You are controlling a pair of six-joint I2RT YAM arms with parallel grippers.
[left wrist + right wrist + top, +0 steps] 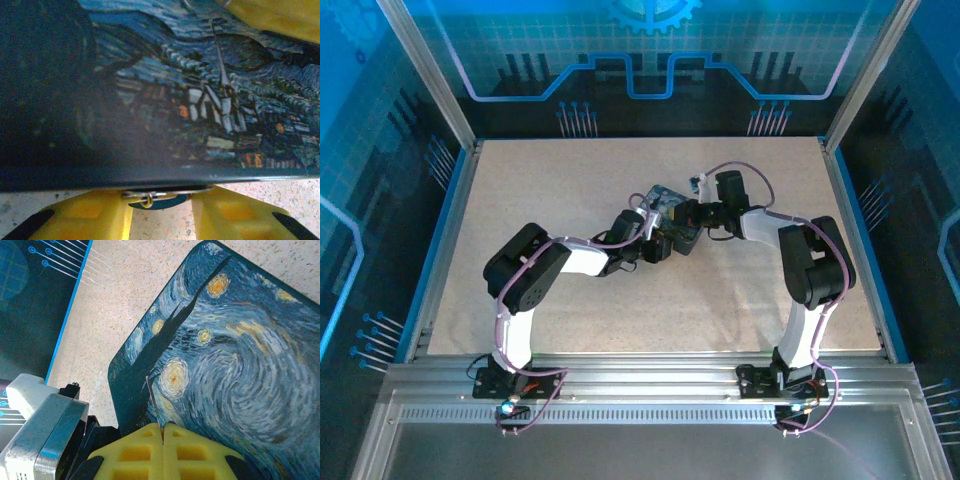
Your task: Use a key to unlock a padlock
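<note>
Pinched shut, the right gripper (pixel 163 432) holds the key (pixel 152 400) over the tin (pixel 240 365) near its edge, bare table (pixel 115 300) beyond; we cannot tell what the left gripper (pixel 162 210), fingers parted, holds.

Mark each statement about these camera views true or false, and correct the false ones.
1. The tin carries a swirling starry-night painting. True.
2. The right gripper has its fingers spread wide. False: they are pressed together, and what looks like the key juts out between them over the tin.
3. The tin lies near the middle of the table. True.
4. The left gripper has white fingers. False: its fingers are yellow.
</note>
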